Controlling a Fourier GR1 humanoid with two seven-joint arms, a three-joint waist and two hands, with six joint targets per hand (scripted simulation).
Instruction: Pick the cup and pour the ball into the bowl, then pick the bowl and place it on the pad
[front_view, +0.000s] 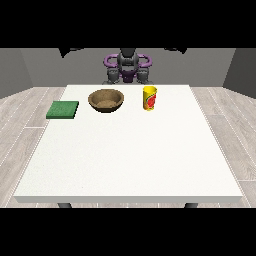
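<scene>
White table (125, 160), near portion bare. Toward the far side, in a row: green pad (63, 110) flat at the view's left, brown wooden bowl (106, 100) beside it, yellow cup (150, 97) upright, apart from the bowl. Ball not discernible. Robot (127, 67) behind far edge; hand state cannot be determined, nothing visibly held.

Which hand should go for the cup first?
The robot's left. The cup stands upright at the view's right of the bowl, on that hand's side. Neither hand shows over the table yet.
</scene>
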